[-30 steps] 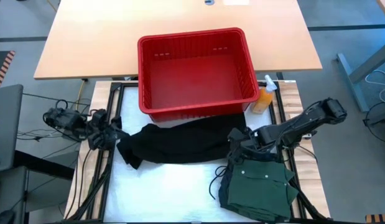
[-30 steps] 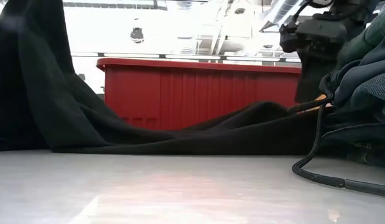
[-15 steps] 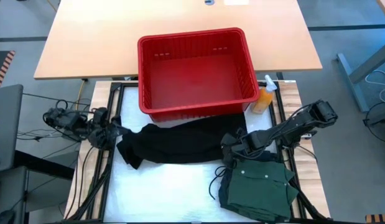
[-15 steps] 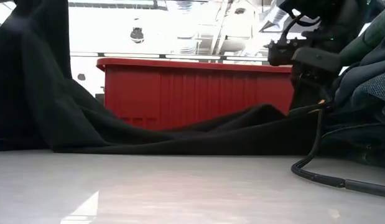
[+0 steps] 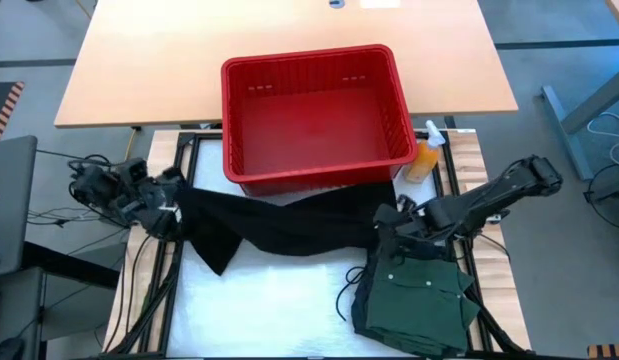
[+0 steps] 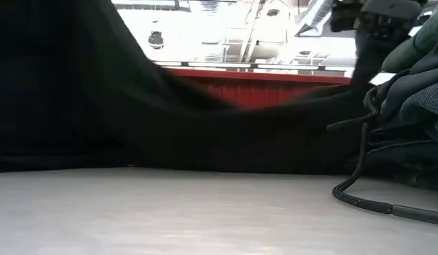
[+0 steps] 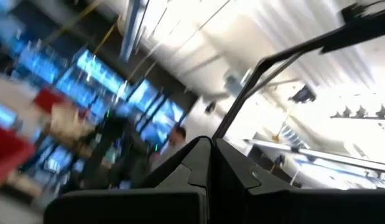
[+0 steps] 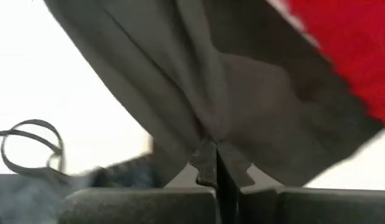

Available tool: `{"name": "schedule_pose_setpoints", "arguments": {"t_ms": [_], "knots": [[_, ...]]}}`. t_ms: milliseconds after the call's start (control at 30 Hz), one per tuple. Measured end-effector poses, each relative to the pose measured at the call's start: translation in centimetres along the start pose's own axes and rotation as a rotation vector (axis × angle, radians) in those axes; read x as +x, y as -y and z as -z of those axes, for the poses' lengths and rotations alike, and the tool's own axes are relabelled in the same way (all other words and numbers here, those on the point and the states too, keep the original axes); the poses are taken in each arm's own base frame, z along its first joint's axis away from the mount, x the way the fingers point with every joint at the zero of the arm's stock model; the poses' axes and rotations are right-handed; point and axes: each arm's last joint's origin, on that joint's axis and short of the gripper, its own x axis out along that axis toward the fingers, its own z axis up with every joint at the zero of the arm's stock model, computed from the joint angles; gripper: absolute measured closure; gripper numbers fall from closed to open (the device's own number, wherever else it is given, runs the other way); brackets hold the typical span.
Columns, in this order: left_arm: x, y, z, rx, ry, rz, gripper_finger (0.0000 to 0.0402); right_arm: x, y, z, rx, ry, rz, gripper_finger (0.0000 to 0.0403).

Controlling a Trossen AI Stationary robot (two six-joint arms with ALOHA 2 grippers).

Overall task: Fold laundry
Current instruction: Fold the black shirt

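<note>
A black garment [image 5: 279,225] of the laundry stretches across the white tabletop in front of the red basket [image 5: 314,115], held up at both ends. My left gripper [image 5: 172,212] is shut at its left end, fingers [image 7: 211,165] tipped upward. My right gripper [image 5: 387,225] is shut on its right end [image 8: 211,134]. A lower corner [image 5: 214,262] hangs down to the table. In the low view the garment [image 6: 134,120] fills the left and middle. A green buttoned shirt [image 5: 414,300] lies on a dark pile at the near right. My left gripper has the black garment's left end [image 5: 187,208]; the wrist view shows only the shut fingers, so the kind of hold cannot be told. The cloth runs from it toward the right, raised off the table. My right gripper pinches a gathered bunch of the garment's right end [image 8: 212,138] between its two fingers, slanting down from the table's right. Several folds run into the fingertips. The cloth spreads away from them, drawn fairly taut toward the left gripper.
An orange spray bottle [image 5: 424,158] stands right of the basket. A black cord [image 5: 344,295] loops on the table beside the green pile, also seen as the cord [image 6: 360,200] in the low view. Bare white tabletop [image 5: 279,310] lies at the near middle.
My right gripper dipped toward the garment's right end, shut on it and rose. My left gripper tipped upward and rose, raising the left end. The garment, which lay slack on the table, now spans between the two grippers, its middle lifted and one corner still hanging down.
</note>
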Motion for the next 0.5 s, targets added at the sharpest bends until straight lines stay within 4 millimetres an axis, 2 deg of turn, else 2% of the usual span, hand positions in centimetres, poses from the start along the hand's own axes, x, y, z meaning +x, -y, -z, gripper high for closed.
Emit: {"name": "schedule_pose_setpoints", "arguments": {"t_ms": [233,500], "knots": [[-0.1,0.5,-1.1,0.072,0.114,0.029,0.0402,-2.3,2.4,1.1,0.094,-0.030,0.043,0.0388],[0.0,0.5,-0.9,0.132,0.092,0.049,0.0402,-3.4,2.3,1.1,0.171,0.023,-0.039,0.0388]]}}
